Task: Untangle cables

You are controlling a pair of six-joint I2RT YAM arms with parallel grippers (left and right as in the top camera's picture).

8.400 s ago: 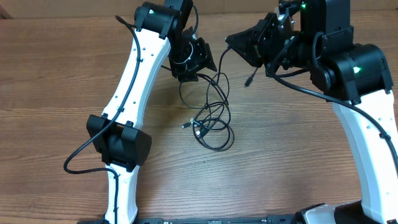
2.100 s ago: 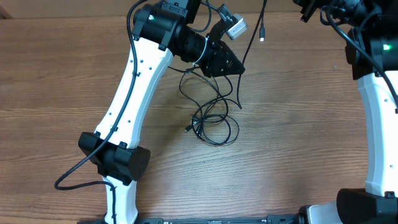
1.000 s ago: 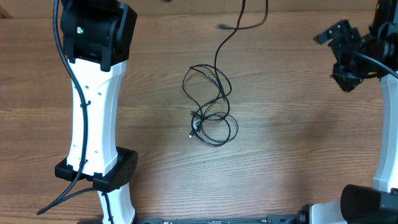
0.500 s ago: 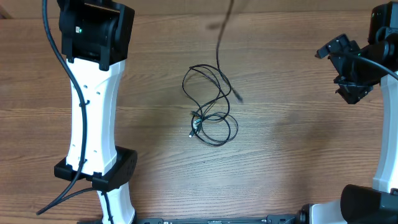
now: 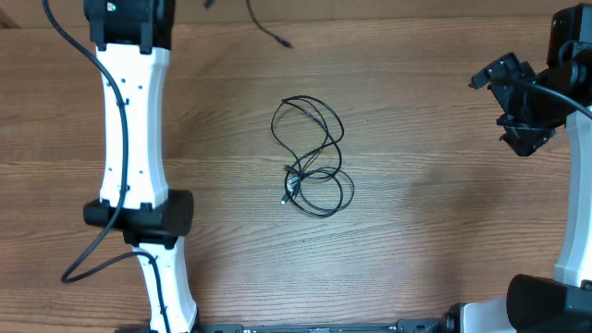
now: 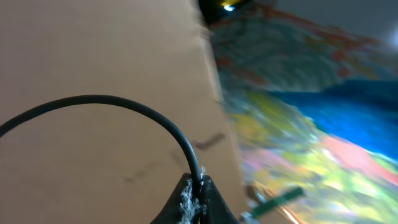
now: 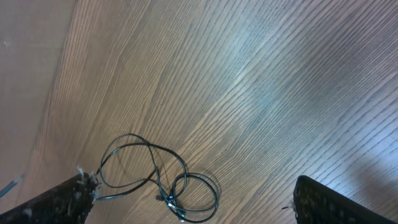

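One cable (image 6: 127,104) is pinched between the closed tips of my left gripper (image 6: 194,190). It arcs away from the jaws in a stiff curve. From above, its free plug (image 5: 284,43) swings in the air over the far edge of the desk (image 5: 444,250). Half a second ago that same plug dangled low, just beside the heap. Now it has come up and away toward the far left, and nothing links it to the pile any more. I judge this cord fully freed.

The remaining cables (image 5: 311,159) lie in the middle of the desk as a knot of overlapping loops, wider toward the far edge and tighter toward the near edge. A small connector pokes out on the knot's near-left side. The knot has kept its shape and place while I pulled.

My right gripper (image 5: 511,104) hovers near the right edge with its fingers spread wide and nothing between them. Its camera shows the loops from a distance.

What is left, I think, is to lay this cord down well apart from the knot, then split the rest.
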